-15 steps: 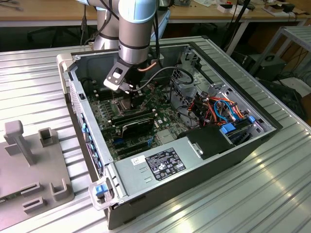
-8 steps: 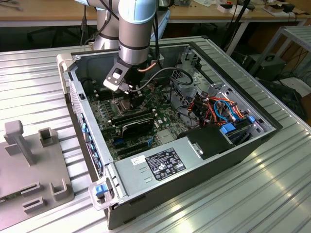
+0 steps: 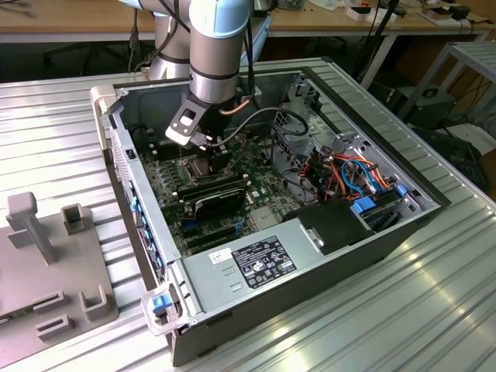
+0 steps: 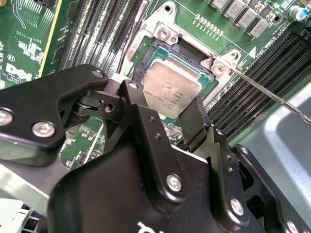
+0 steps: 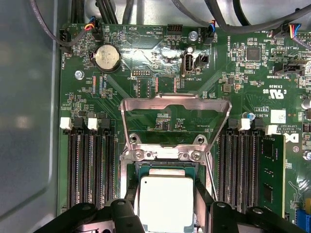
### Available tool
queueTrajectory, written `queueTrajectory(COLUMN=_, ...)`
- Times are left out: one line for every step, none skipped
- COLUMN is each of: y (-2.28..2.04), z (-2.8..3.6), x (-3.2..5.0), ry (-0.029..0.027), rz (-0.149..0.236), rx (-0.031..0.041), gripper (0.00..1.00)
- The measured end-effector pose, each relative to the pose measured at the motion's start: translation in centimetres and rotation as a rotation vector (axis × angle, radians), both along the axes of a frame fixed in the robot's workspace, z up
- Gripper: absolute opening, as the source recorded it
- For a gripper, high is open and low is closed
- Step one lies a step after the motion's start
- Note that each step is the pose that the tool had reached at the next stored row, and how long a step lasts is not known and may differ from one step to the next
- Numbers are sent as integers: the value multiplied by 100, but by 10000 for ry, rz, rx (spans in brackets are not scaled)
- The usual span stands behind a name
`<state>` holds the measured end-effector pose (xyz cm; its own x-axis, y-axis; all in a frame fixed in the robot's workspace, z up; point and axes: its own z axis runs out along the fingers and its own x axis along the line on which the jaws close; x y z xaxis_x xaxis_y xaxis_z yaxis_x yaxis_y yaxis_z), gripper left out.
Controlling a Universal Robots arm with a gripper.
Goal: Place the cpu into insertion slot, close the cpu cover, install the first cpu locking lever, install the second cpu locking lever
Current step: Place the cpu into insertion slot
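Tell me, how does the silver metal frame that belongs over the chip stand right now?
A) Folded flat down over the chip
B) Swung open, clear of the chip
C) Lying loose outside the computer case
B: in the first wrist view the cpu cover stands swung open on its hinge, and the grey top of the cpu lies bare, with no frame over it.

We see a coin battery (image 5: 107,58) near memory slots (image 5: 90,165), and a grey fixture (image 3: 54,271) beside the case (image 3: 349,263).
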<state>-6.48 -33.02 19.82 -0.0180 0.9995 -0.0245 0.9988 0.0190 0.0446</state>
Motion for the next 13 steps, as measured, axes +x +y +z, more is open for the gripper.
queueTrajectory(y=0, z=0, x=0, ry=0, rz=33, rx=1, gripper=54)
queueTrajectory(y=0, z=0, x=0, ry=-1, rz=58, rx=1, gripper=54)
queueTrajectory(y=0, z=-1, x=0, ry=0, rz=70, rx=2, gripper=54)
queueTrajectory(y=0, z=0, x=0, ry=0, rz=71, rx=2, gripper=54)
queueTrajectory(y=0, z=0, x=0, ry=0, rz=72, rx=2, gripper=54)
queueTrajectory(y=0, z=0, x=0, ry=1, rz=72, rx=2, gripper=54)
queueTrajectory(y=0, z=0, x=0, ry=1, rz=72, rx=1, gripper=54)
queueTrajectory(y=0, z=0, x=0, ry=2, rz=72, rx=-1, gripper=54)
queueTrajectory(y=0, z=-1, x=0, ry=3, rz=72, rx=-1, gripper=54)
queueTrajectory(y=0, z=-1, x=0, ry=2, rz=72, rx=-1, gripper=54)
queueTrajectory(y=0, z=-2, x=0, ry=3, rz=71, rx=0, gripper=54)
queueTrajectory(y=0, z=-2, x=0, ry=2, rz=71, rx=0, gripper=54)
queueTrajectory(y=0, z=-3, x=0, ry=2, rz=71, rx=0, gripper=54)
